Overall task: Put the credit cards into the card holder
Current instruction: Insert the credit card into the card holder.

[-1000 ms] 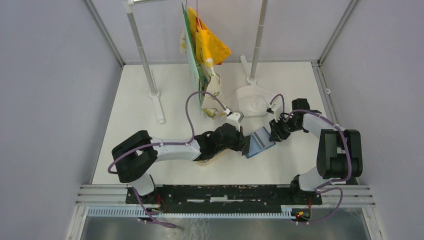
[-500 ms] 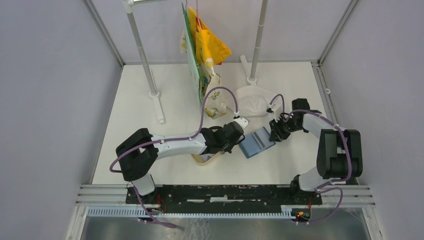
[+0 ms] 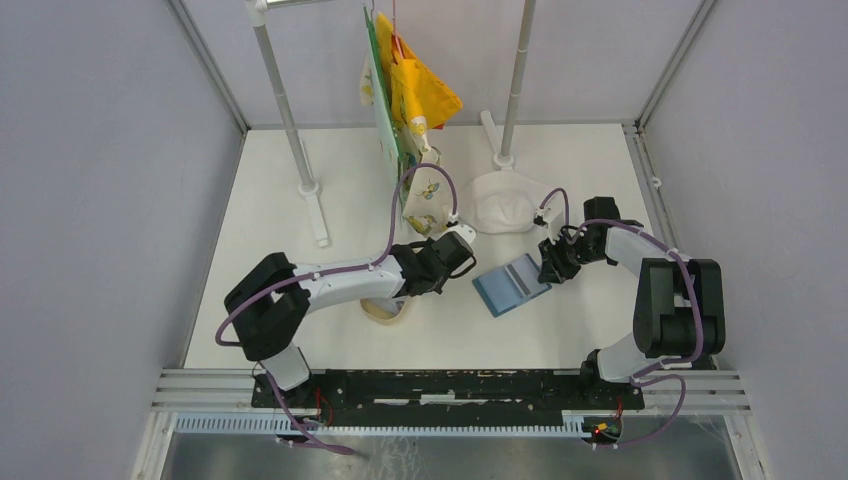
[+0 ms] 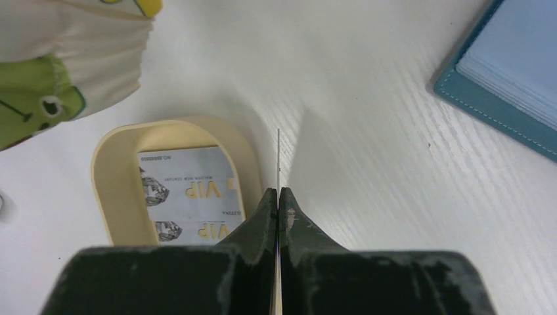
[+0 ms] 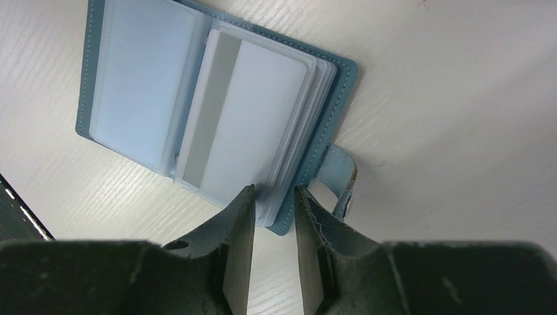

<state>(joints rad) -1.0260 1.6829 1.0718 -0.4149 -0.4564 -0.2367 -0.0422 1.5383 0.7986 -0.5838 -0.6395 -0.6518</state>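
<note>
The left end effector is pinched shut on one credit card, held edge-on above the worktop, between the tan tray and the open card holder. More cards lie in the tray. The right end effector is part open, astride the holder's outer edge. The risks lie in the thin card. It may twist or slip in so slight a grip, miss the sleeve mouth and buckle, or shove the holder out of the right grip.
</note>
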